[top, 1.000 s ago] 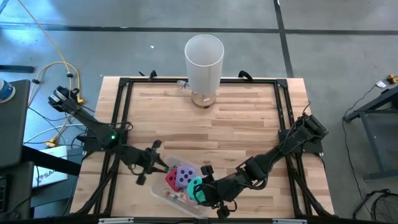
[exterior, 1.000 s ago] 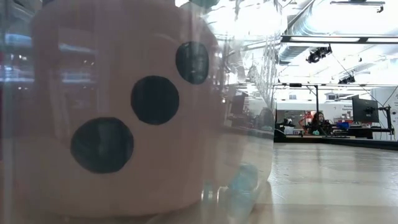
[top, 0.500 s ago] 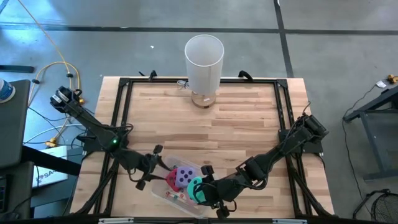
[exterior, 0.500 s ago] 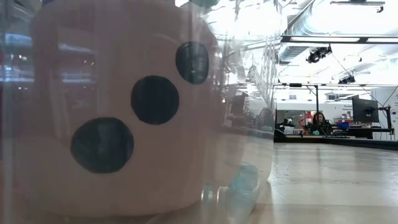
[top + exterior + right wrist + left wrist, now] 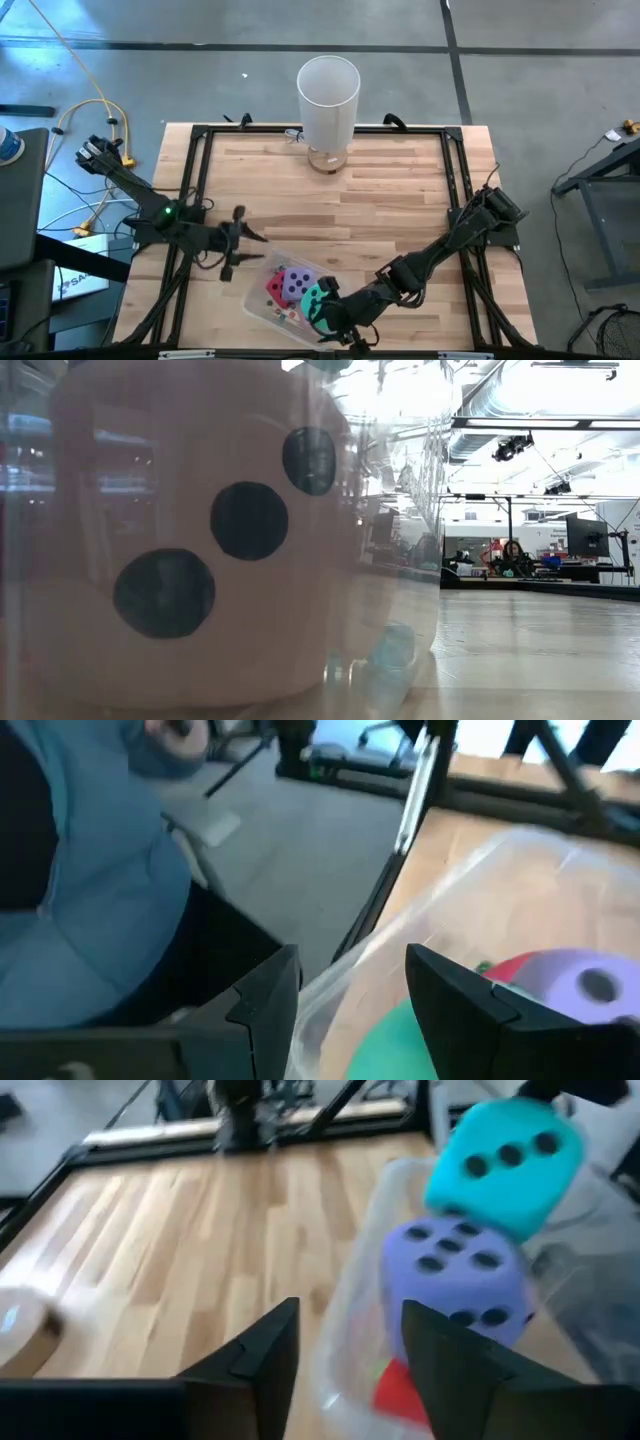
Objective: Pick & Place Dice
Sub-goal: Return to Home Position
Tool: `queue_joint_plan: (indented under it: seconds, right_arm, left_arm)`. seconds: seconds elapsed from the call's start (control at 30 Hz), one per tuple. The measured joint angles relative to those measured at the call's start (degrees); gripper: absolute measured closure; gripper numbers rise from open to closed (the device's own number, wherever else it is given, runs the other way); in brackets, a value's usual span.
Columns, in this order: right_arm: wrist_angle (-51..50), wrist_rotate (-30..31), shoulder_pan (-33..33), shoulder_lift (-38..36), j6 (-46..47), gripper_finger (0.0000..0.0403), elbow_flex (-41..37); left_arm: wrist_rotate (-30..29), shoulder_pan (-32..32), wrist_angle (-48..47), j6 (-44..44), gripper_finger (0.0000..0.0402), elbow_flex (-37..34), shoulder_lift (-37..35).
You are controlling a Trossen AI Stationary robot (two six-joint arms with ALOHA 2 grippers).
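Now dice (image 5: pixel 296 285) in clear bin (image 5: pixel 258 306), L gripper (image 5: pixel 243 241) just beside.

— Where's the bin (image 5: pixel 260 305)?
— Middle of the table's (image 5: pixel 400 200) near edge. The dice (image 5: pixel 295 283) sit inside, side by side, I think. The left gripper (image 5: pixel 243 240) hangs just behind-left, the right gripper (image 5: pixel 322 312) over its right end. A tube (image 5: pixel 328 95) stands at the far edge.

Bright, even light from overhead on the table (image 5: pixel 400 190) — shadows short and faint; down low, the bright ceiling (image 5: pixel 560 400) flares white; the pink die (image 5: pixel 200 530) looms hazy behind the bin wall (image 5: pixel 400 590) — reflections streak the plastic; both wrist views blurred, worst at the edges.
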Motion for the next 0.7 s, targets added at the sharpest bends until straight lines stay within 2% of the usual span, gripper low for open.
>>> queue_joint_plan:
  seconds: [0.17, 0.27, 0.33, 0.47, 0.5, 0.63, 0.7]
  right_arm:
    - [-0.4, -0.3, -1.4, 1.2, -1.1, 0.0235, -0.1]
    - [-1.8, 0.7, -1.9, 0.5, -2.8, 0.0264, -0.1]
    - [-7.2, 0.9, -1.8, -1.0, -1.8, 0.0295, 0.0]
    - [-20.5, 8.0, -1.0, -6.3, 0.9, 0.0379, 0.2]
    - [-23.2, 9.8, -0.8, -7.4, 1.2, 0.039, 0.2]
    - [-37.2, 14.3, 0.0, -12.1, 2.4, 0.04, 0.1]
    - [-40.0, 16.6, 0.5, -14.8, 3.3, 0.04, 0.0]
  left_arm:
    - [0.0, 2.8, -7.6, -3.8, 0.0295, 0.0, -5.1]
    - [0.2, 4.9, -8.7, -3.6, 0.035, 0.0, -7.3]
    - [0.2, 6.4, -9.5, -2.1, 0.0385, 0.0, -8.7]
    - [0.3, 10.0, -14.9, -0.9, 0.0397, 0.0, -10.6]
    - [0.4, 11.3, -15.8, -0.4, 0.0399, 0.0, -11.0]
    - [0.0, 18.3, -13.6, 7.6, 0.0401, 0.0, -11.8]
    - [-0.3, 22.1, -11.7, 9.9, 0.0401, 0.3, -12.2]
